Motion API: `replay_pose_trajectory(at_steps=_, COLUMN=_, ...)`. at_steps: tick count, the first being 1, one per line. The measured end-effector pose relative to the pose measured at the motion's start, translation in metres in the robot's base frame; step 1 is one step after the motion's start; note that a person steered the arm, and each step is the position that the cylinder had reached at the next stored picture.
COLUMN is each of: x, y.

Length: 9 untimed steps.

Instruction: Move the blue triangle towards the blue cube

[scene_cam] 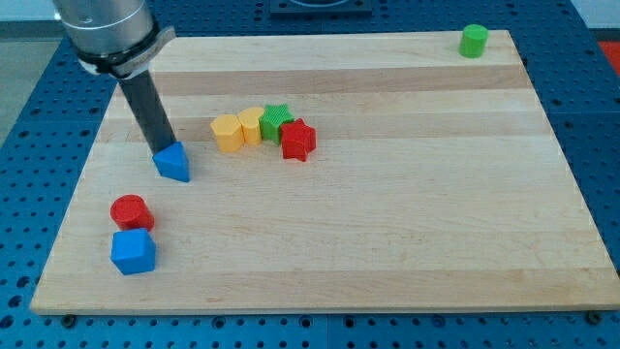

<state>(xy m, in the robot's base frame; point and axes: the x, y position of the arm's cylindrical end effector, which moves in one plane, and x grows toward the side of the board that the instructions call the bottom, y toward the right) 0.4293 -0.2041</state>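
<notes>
The tip (161, 152) of the dark rod is seen set against the upper-left edge of the blue triangle (174, 163) on the wooden board (387, 242). No jaws are carried by the rod, so nothing is gripped; the triangle can only be pushed. The blue cube (133, 251) is found well below the triangle, slightly toward the view's left, with a red cylinder (130, 210) touching its top side and lying between the two. The triangle is thus placed on the cube's side of the tip, so a push toward the view's bottom is judged to be called for, though the red cylinder may be struck first. Elsewhere, two yellow blocks (237, 130), a green star (278, 120) and a red star (298, 141) are clustered near the centre, and a green cylinder (474, 41) is left at the far corner.
</notes>
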Motion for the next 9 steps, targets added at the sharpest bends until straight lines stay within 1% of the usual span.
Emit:
replay_pose_trajectory(at_steps=1, x=0.009, y=0.0)
replay_pose_trajectory(at_steps=4, x=0.007, y=0.001)
replay_pose_trajectory(at_steps=7, x=0.013, y=0.029)
replay_pose_trajectory(at_steps=8, x=0.02, y=0.034)
replay_pose_trajectory(at_steps=9, x=0.044, y=0.034)
